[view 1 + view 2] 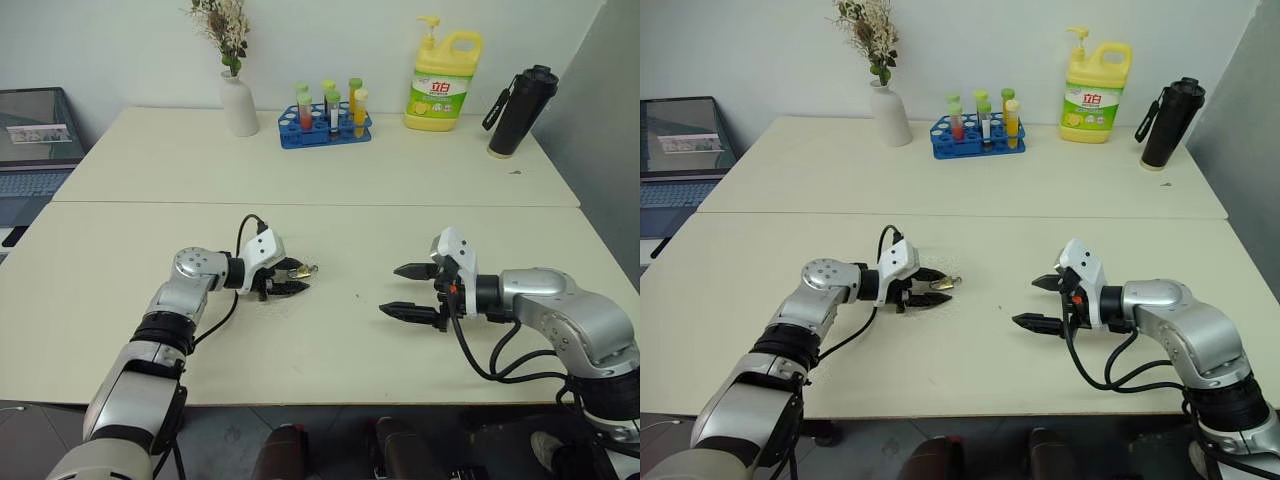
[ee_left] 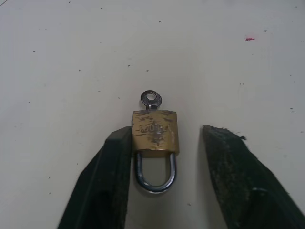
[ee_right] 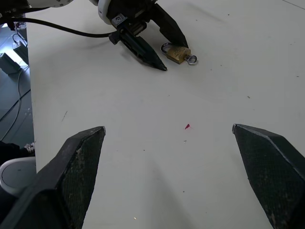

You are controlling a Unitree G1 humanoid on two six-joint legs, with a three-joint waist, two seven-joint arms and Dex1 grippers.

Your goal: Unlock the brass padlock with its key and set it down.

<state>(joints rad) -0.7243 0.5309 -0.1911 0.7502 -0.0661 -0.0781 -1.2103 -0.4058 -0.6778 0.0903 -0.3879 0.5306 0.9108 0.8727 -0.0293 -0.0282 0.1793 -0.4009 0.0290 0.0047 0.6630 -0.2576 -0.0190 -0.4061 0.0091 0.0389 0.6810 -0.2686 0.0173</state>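
Straddling brass padlock (image 2: 155, 132), left end effector (image 2: 164, 157).

Lab-like room: test-tube rack (image 1: 326, 124), laptop (image 1: 35, 150), detergent bottle (image 1: 443, 82) on pale tables (image 1: 150, 250).

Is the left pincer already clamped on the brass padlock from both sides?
No: in the left wrist view one finger touches the brass padlock, but the other stands clear of it.

Two cream tables pushed together form the surface (image 1: 330, 180), seam running across. Plain white wall (image 1: 120, 40) behind, grey partition (image 1: 600, 100) at right. Laptop (image 1: 35, 140) on a side desk at left. Even, soft lighting.
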